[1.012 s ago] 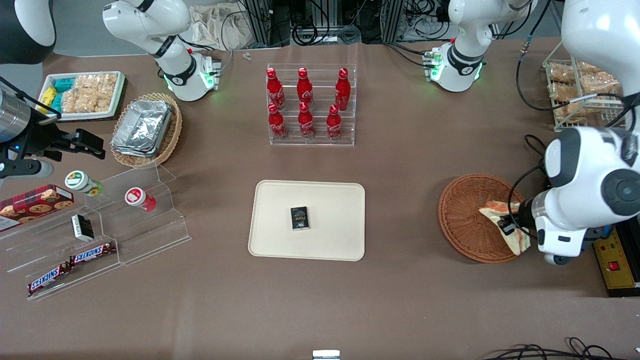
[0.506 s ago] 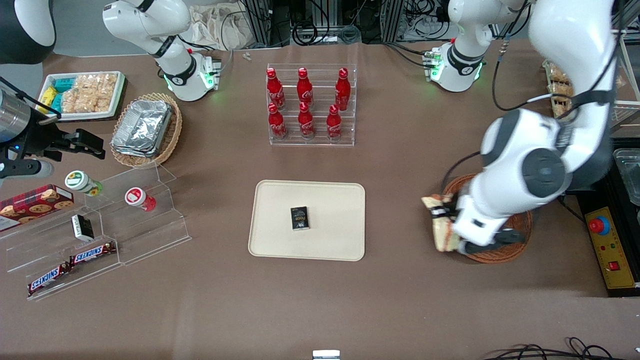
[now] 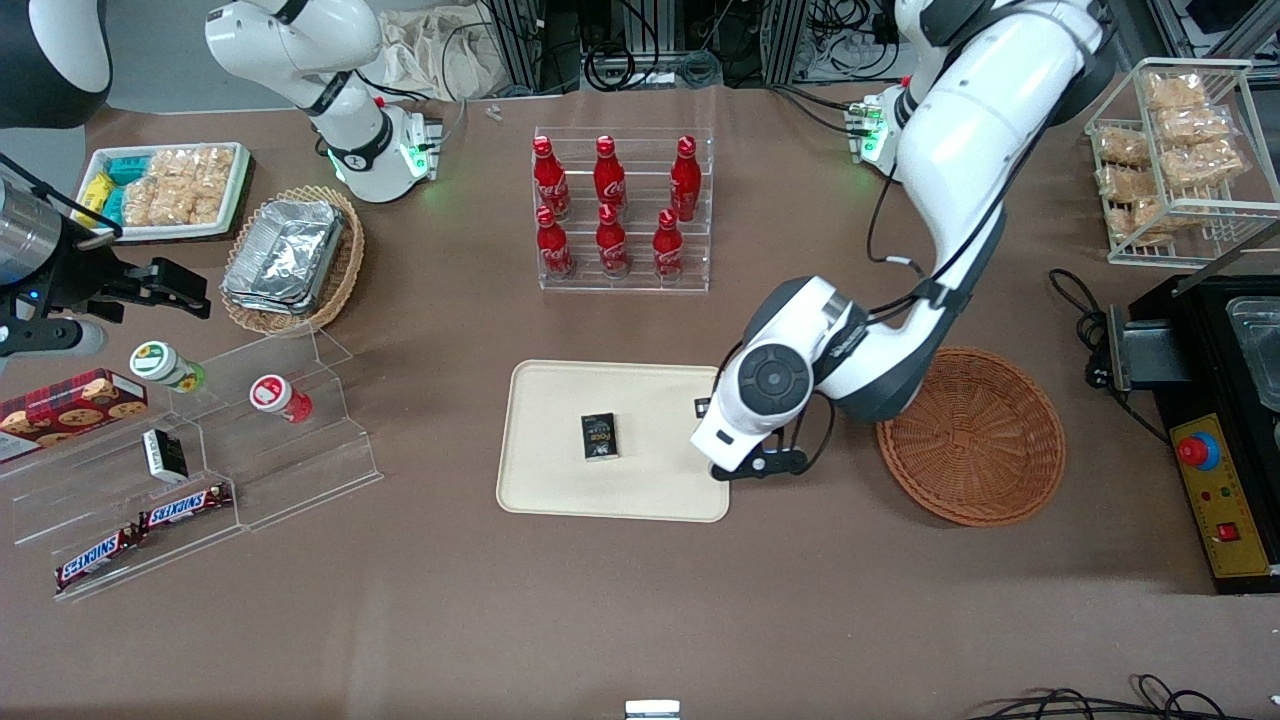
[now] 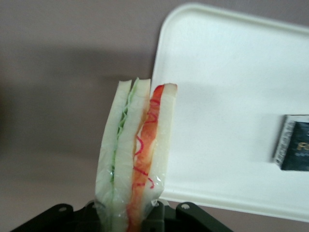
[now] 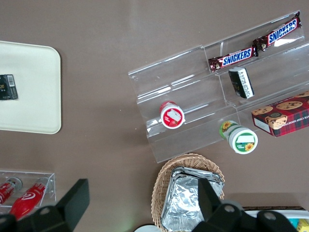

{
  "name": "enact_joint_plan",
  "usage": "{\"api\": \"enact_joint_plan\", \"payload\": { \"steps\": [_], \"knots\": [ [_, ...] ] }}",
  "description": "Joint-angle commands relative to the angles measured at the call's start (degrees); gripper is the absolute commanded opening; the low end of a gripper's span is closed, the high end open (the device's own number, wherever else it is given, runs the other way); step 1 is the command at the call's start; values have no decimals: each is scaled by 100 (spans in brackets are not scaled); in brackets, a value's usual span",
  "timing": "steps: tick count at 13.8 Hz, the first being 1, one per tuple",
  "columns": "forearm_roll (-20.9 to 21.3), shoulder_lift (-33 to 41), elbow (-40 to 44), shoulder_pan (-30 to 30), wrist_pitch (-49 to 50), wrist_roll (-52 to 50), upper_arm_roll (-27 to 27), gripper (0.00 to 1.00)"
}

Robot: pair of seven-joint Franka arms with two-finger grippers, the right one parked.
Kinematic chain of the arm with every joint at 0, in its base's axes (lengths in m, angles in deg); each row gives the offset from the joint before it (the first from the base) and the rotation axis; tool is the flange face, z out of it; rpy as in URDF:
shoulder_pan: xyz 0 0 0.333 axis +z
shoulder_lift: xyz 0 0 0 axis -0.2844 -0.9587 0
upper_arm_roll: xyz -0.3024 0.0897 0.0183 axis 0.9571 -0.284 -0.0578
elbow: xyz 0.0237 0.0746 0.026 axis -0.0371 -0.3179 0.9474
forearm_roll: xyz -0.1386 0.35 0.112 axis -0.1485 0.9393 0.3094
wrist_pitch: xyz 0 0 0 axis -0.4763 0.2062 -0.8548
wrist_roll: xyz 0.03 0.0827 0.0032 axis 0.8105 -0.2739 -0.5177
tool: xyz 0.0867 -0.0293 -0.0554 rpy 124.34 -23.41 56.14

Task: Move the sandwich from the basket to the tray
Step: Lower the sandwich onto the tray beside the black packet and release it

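**White bread wedge held over the tray's edge**

Pale bread with red-orange and green filling, clear-wrapped: the sandwich [image 4: 137,159] stands upright in the end effector [image 4: 129,218], whose fingers are closed on its lower end. In the left wrist view the wedge hangs above the brown tabletop [image 4: 67,96] right at the rim of the cream tray [image 4: 227,106], partly overlapping that rim. In the front view the sandwich is hidden under the arm's wrist, and the end effector [image 3: 752,462] sits over the tray's [image 3: 560,490] edge nearest the basket [image 3: 970,435].

A small dark box [image 3: 599,437] lies flat on the tray, near its middle and apart from the sandwich. The reddish-brown wicker basket holds nothing and rests on the tabletop toward the working arm's end, near the tray but not touching it. Farther from the front camera than the tray stands a clear rack of red bottles [image 3: 610,205].
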Motion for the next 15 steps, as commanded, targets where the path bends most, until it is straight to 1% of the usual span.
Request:
{"api": "enact_joint_plan", "payload": {
  "steps": [1,3,4,5,6,8,10,12,14,15],
  "knots": [
    [262,-349,323,-328,-215,-286,-80,2],
    [647,-543,349,-486,-384,-532,-80,5],
    [728,-587,349,-495,-419,-577,-80,21],
    [772,-587,349,-504,-419,-577,-80,71],
    [825,-570,349,-504,-411,-586,-80,100],
    [834,-439,349,-487,-332,-586,-80,100],
    [755,-271,340,-443,-227,-595,-71,100],
    [737,-53,358,-416,45,-603,-71,100],
    [746,464,376,-259,414,-647,-71,100],
    [685,746,358,29,503,-613,-71,100]
  ]
}}
